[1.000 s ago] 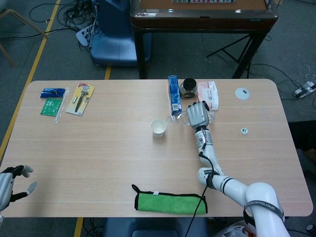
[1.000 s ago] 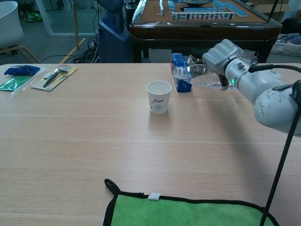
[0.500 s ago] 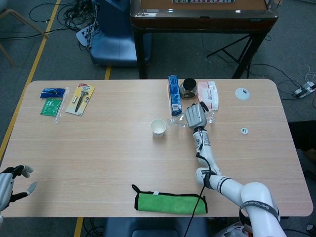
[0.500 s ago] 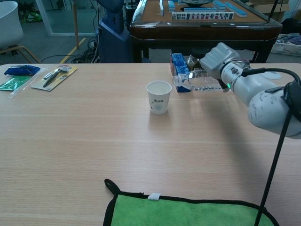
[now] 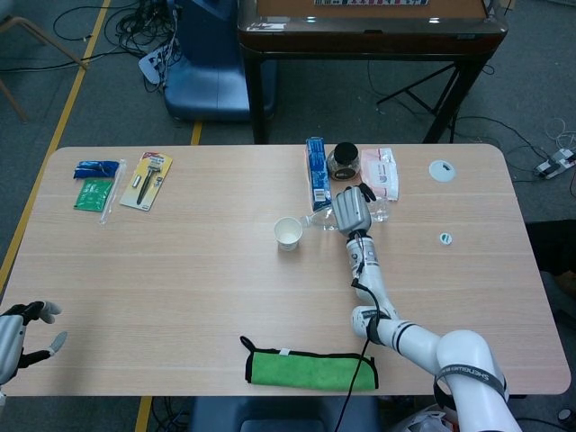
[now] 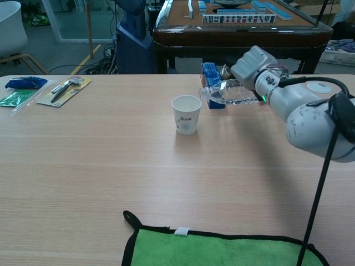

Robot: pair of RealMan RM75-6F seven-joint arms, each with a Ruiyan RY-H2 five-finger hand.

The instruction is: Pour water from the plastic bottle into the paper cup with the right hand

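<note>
A: Where's your right hand [image 6: 252, 65] rn?

B: Upper right of chest view, center of head view [image 5: 353, 209]. You've got it clamped round the bottle [image 6: 230, 93], which lies nearly on its side, neck pointing toward frame left.

A: And the cup [image 6: 187, 113]?

B: Upright on the table [image 6: 83, 166], just left of the bottle's mouth. In chest view the mouth sits near the cup rim, a bit above and to its right; can't tell if it's over the opening. Can't see any water stream either, too small/clear.

A: Left hand [image 5: 20, 335]?

B: Bottom-left corner of head view only, at the table edge. Fingers apart, holding nothing.

A: Other stuff on the table?

B: Blue box [image 5: 316, 171] behind the bottle, dark-lidded jar [image 5: 344, 159] and a pink-white packet [image 5: 385, 171] beside it, top center in head view. Green cloth [image 5: 310, 369] w/ black trim at the near edge. Yellow card w/ a tool [image 5: 147, 179] plus blue and green packets [image 5: 95, 183] upper left. White disc [image 5: 441, 169] and small cap [image 5: 445, 238] toward the right side.
</note>
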